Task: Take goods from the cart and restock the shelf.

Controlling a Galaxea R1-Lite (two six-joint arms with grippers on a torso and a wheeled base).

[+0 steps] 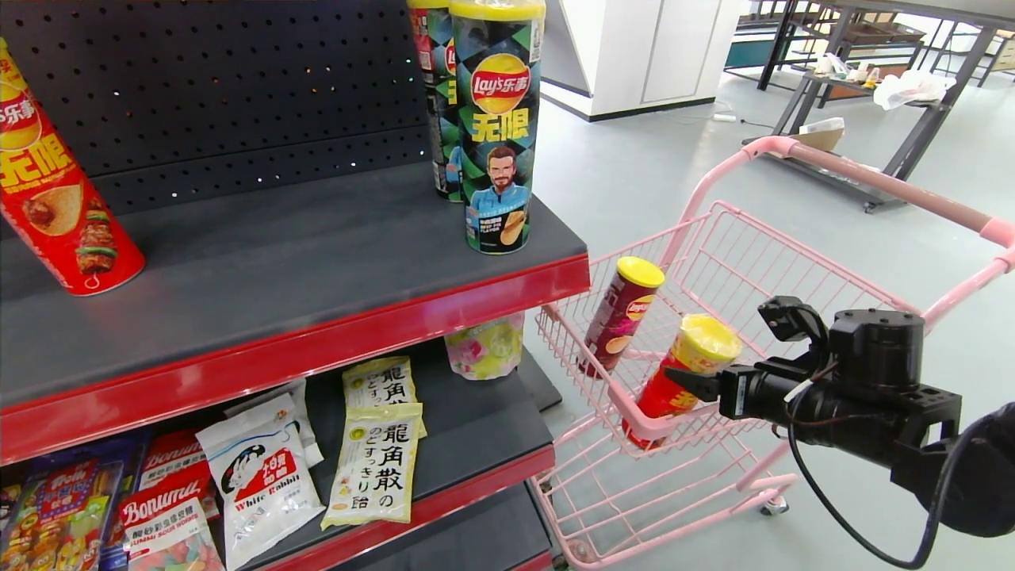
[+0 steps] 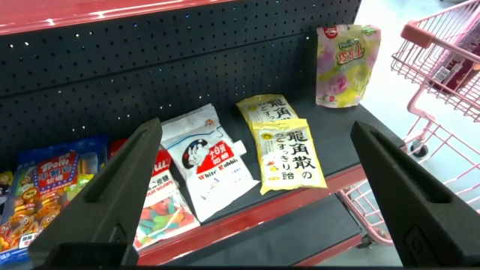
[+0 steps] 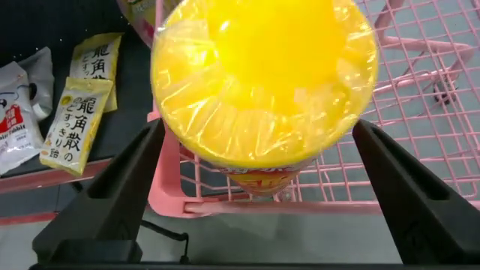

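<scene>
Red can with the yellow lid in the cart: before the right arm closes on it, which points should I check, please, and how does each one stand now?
1. Right gripper fingers open: ok.
2. Red can sits between the fingers, roughly centred in the right wrist view: ok.
3. Fingers far enough along the can's side for a firm hold: cannot tell.
4. Dark red can is apart from the red can: ok.
5. Bare room on the upper shelf for one more can: ok.
6. Left gripper open, by the lower shelf, away from the cart: ok.
</scene>
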